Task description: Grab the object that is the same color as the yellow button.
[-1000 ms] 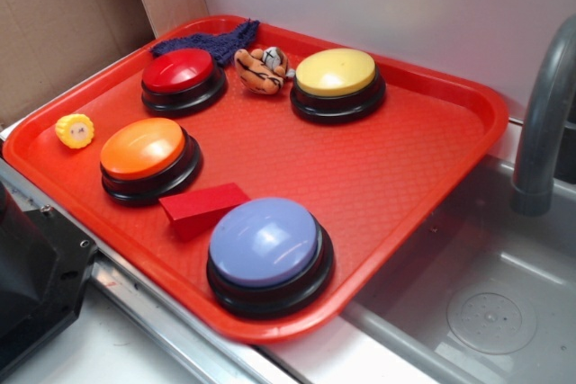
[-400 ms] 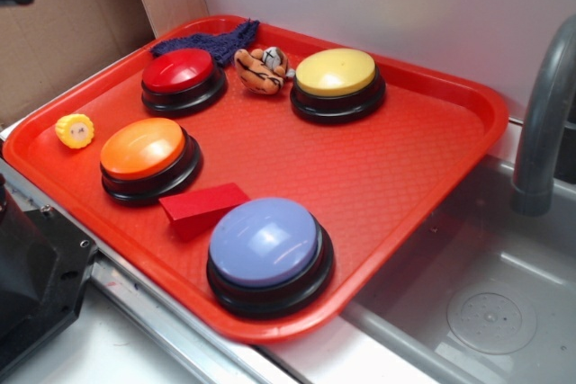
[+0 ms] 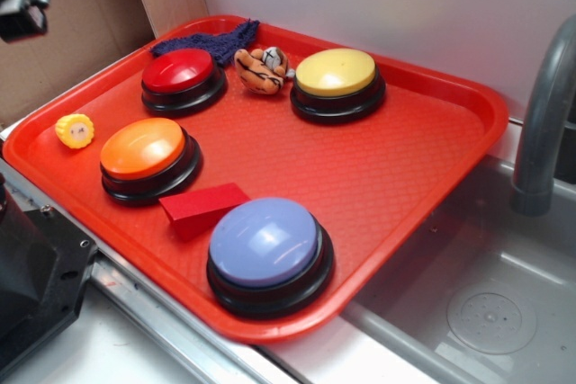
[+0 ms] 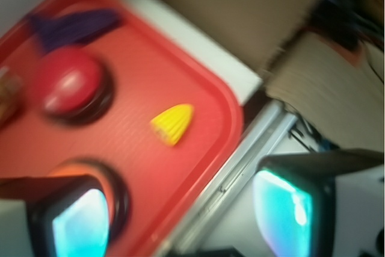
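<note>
The object, a tiny yellow ridged toy (image 3: 75, 130), lies near the left edge of the red tray (image 3: 468, 146). In the blurred wrist view the toy (image 4: 173, 123) sits above and between my fingers. The yellow button (image 3: 336, 73) stands at the tray's back, right of a tiger plush (image 3: 262, 69). My gripper (image 4: 180, 221) is open with nothing between its pads, high over the tray's left rim. In the exterior view only a black part of the arm (image 3: 20, 8) shows at the top left corner.
Red button (image 3: 178, 71), orange button (image 3: 144, 147) and purple button (image 3: 265, 242) stand on the tray, with a red wedge block (image 3: 202, 209) and a blue cloth (image 3: 209, 42). A sink (image 3: 486, 312) and faucet (image 3: 544, 123) lie right; cardboard stands left.
The arm has come into the exterior view at the top left corner and dropped lower. Nothing on the tray has moved.
</note>
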Action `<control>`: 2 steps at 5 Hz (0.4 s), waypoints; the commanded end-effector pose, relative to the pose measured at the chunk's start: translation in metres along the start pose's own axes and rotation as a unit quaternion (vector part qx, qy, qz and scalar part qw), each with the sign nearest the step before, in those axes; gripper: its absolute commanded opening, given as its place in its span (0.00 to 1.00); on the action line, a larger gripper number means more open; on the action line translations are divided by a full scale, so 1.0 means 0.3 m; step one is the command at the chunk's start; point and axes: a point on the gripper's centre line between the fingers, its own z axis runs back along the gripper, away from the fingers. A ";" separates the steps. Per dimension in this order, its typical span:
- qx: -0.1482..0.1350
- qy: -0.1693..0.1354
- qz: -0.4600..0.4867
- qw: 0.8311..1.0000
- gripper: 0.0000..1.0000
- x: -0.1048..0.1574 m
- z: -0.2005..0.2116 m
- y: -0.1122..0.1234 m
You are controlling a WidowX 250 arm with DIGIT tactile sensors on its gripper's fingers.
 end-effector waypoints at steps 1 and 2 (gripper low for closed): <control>0.039 -0.020 0.109 0.993 1.00 0.031 -0.140 -0.035; 0.053 -0.016 0.123 0.991 1.00 0.035 -0.192 -0.013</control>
